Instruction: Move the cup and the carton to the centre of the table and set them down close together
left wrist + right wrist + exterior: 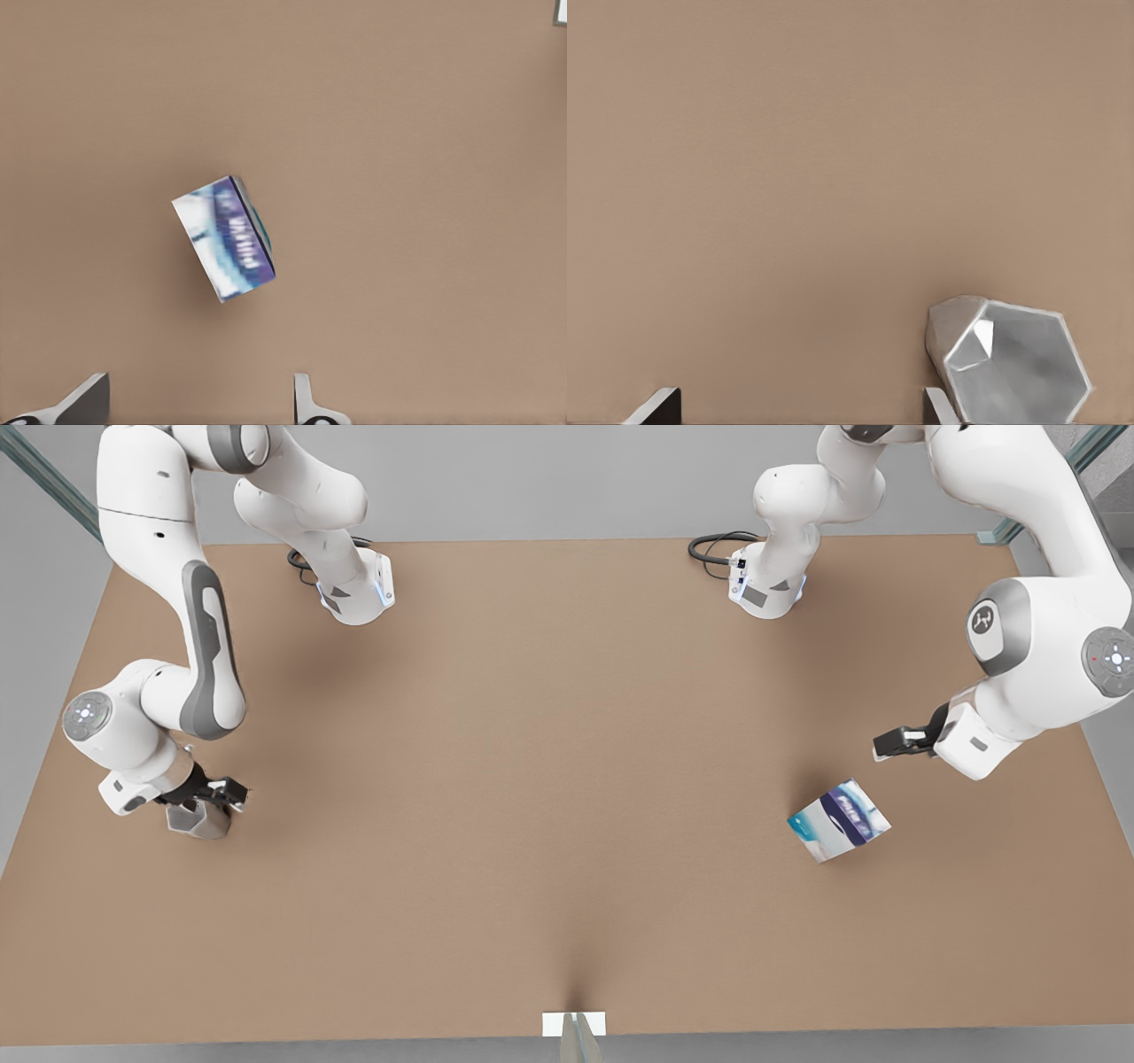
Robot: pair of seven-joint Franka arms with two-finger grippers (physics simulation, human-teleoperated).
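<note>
Surface [549, 779] bare between my two arms; black cables [713, 549] lie at the far edge by the arm bases, well clear. Carton [838, 820] rests toward the front view's right, turned askew. My left gripper [877, 750] hangs just above and beside it, fingers [306, 403] spread, carton between them but farther out, not touched. Cup [199, 819] stands toward the front view's left. My right gripper [213, 797] is beside it, fingers [656, 407] apart, one at the cup's faceted wall.

Faceted cup [202, 820] and carton [839, 821], well apart
</note>
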